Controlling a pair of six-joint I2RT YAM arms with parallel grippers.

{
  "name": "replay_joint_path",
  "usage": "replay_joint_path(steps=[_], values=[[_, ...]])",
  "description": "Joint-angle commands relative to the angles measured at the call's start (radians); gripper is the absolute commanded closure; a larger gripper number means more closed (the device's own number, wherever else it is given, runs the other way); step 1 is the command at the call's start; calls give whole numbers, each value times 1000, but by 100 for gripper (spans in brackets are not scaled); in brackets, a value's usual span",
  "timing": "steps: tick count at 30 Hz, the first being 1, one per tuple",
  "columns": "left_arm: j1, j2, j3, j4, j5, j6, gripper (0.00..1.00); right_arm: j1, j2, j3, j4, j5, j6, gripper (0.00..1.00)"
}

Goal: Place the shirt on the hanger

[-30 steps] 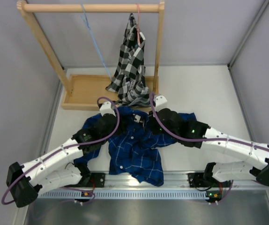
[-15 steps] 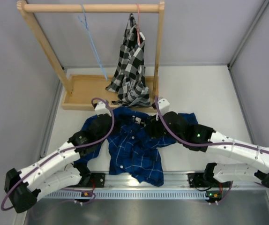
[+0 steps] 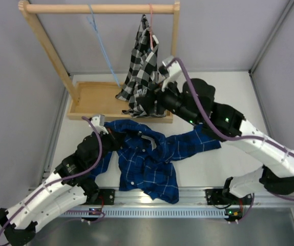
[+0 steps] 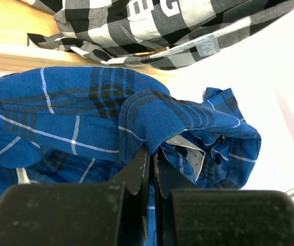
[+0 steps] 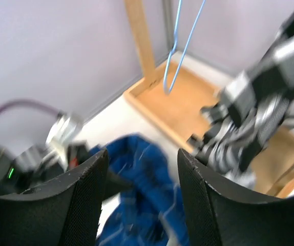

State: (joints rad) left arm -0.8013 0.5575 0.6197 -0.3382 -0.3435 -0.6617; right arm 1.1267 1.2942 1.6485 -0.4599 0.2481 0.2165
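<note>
Blue plaid shirt (image 3: 148, 165) lies crumpled.

The shirt (image 3: 152, 159) is soft woven cloth, matt and heavily creased, and a smooth white label (image 4: 192, 156) shows inside its collar. The checked shirt (image 3: 144, 77) is matt woven cloth too. The hanger (image 3: 103, 48) is thin, smooth wire with a light-blue coating. The rack (image 3: 101, 8) and its tray base (image 3: 93, 97) are pale wood with a smooth matt face. The bench (image 3: 229, 97) is white and matt. The left claw (image 4: 149, 152) has matt black plastic fingers (image 4: 137, 171). The right claw (image 5: 142, 154) shows finely stippled black fingers (image 5: 85, 205). The arm shells (image 3: 259, 148) are white, slightly glossy plastic. The rail (image 3: 162, 197) at the near edge is brushed metal.
</note>
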Motion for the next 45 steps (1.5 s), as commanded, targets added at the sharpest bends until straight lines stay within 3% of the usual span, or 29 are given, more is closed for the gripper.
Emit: replay_joint_path(steps=[1, 5, 8, 15, 35, 40, 45], values=[[4, -47, -23, 1, 21, 8, 100, 18, 205, 219, -57, 109, -150, 45], [4, -51, -32, -1, 21, 17, 100, -4, 401, 454, -56, 155, -284, 46], [4, -45, -40, 1, 31, 30, 100, -59, 523, 633, -57, 96, -312, 46], [4, -31, -63, 1, 3, 51, 100, -145, 708, 819, -56, -7, -325, 44], [4, 22, -87, 1, -12, 51, 100, -235, 855, 867, 118, -82, -361, 64], [4, 12, -92, 1, -12, 50, 100, -237, 861, 861, 124, -90, -359, 77], [4, 7, -100, 1, 0, 47, 100, -235, 863, 843, 159, -70, -359, 78]])
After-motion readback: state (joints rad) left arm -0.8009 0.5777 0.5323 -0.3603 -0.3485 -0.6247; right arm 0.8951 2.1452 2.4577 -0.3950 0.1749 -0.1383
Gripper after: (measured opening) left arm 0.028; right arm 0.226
